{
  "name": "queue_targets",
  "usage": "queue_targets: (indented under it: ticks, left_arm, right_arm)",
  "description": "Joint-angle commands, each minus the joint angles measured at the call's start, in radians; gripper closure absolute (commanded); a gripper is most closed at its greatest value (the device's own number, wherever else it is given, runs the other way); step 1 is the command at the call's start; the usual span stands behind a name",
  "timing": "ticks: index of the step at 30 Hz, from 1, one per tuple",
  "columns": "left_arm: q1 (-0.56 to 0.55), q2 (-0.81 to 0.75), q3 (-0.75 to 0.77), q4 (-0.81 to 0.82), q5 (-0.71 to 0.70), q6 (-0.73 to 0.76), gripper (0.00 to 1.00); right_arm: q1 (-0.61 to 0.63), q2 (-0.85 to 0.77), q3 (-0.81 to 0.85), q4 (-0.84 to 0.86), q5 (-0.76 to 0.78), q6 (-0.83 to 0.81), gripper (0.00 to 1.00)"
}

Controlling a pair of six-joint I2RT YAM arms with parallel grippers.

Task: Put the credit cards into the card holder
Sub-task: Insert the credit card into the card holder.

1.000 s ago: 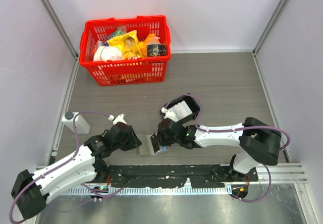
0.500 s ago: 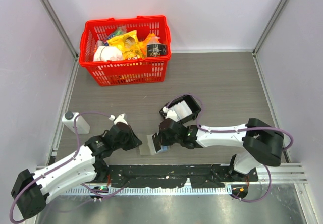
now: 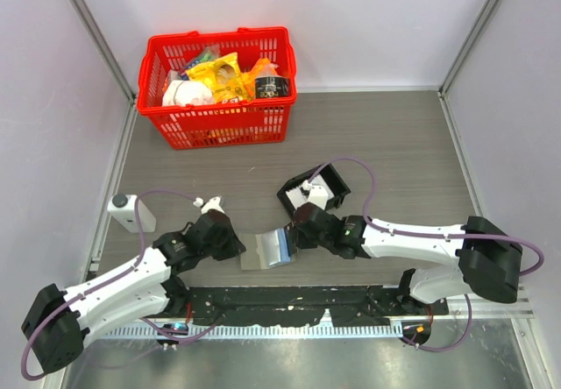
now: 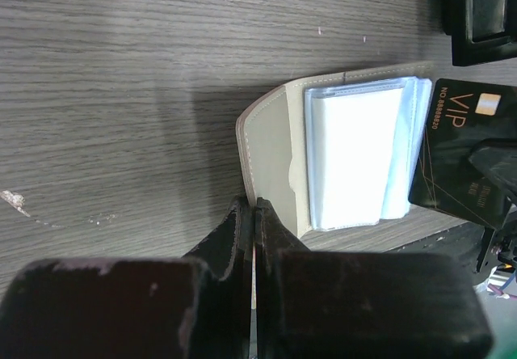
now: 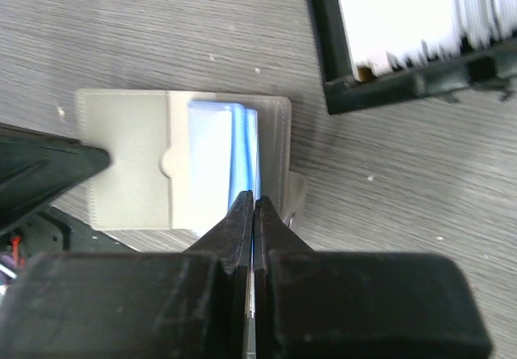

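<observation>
Since a second ago the right arm has swung its elbow out toward the right side of the table [image 3: 394, 144], and its wrist has drawn back a little from over the card holder [image 3: 267, 251], so more of the wallet shows from above. The left gripper [image 4: 254, 209] has meanwhile gone from partly open to closed. The card holder lies opened flat on the table near the front edge, between the two grippers, its grey-beige flap toward the left arm and its pale blue pockets facing up. The left gripper's jaws are pressed together on the outer edge of that flap. The right gripper [image 5: 253, 205] is closed on a black credit card [image 4: 462, 157] marked VIP, which it holds just above the pocket side of the wallet, seen edge-on from its own wrist camera. Just beyond the wallet sits a black tray [image 5: 404, 82] holding white cards [image 5: 396, 11]. A red basket [image 3: 219, 124] of groceries stands at the far left of the table.
</observation>
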State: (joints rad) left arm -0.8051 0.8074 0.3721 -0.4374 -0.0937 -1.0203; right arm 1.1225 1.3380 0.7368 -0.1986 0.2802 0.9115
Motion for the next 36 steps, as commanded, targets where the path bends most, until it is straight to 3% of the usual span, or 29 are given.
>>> queue_targets:
  ticks: [1, 17, 27, 36]
  left_arm:
    - [-0.003, 0.009, 0.04, 0.006, -0.018, 0.037, 1.0]
    - [-0.003, 0.026, 0.044, 0.04, -0.009, 0.045, 1.0]
    - [-0.003, 0.019, 0.062, 0.016, -0.024, 0.054, 1.0]
    - [-0.003, 0.018, 0.06, 0.019, -0.026, 0.054, 1.0]
  right_arm:
    - [0.0, -0.06, -0.033, -0.032, 0.056, 0.021, 0.99]
    - [0.0, -0.022, -0.045, 0.099, -0.049, 0.014, 0.99]
    - [0.002, -0.094, -0.016, 0.001, 0.082, 0.012, 0.99]
    - [0.0, -0.068, -0.02, 0.067, 0.025, 0.01, 0.99]
